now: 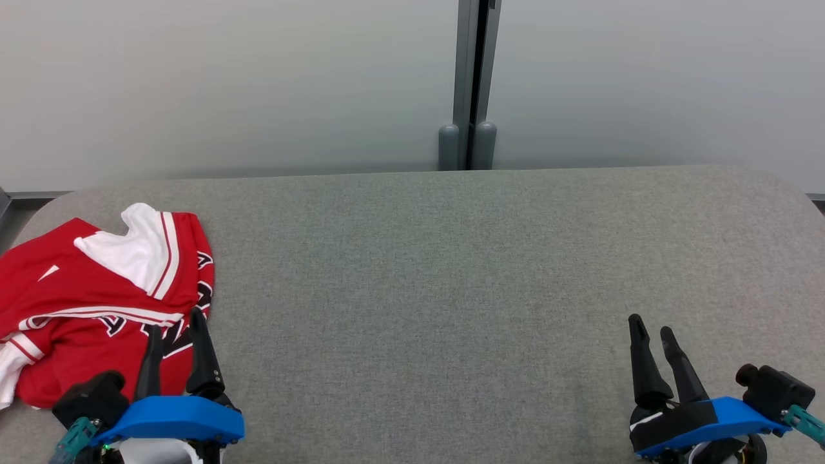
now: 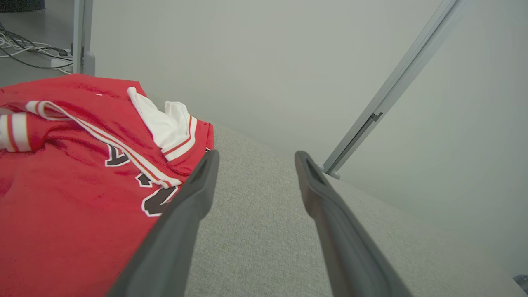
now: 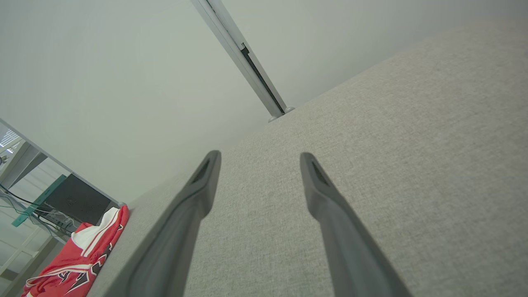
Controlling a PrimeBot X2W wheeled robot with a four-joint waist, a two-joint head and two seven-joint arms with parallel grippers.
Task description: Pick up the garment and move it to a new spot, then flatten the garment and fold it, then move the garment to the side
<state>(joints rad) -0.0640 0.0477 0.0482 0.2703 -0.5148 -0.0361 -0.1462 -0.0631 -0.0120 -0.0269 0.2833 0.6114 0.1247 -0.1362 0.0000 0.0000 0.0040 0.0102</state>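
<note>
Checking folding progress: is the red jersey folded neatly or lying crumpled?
Crumpled. The red jersey lies bunched at the left end of the table, a white-lined part flipped over, lettering creased, edges uneven; no tidy fold.

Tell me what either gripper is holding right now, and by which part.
Nothing is held. The left gripper and right gripper are both open and empty; the red jersey lies crumpled on the table.
</note>
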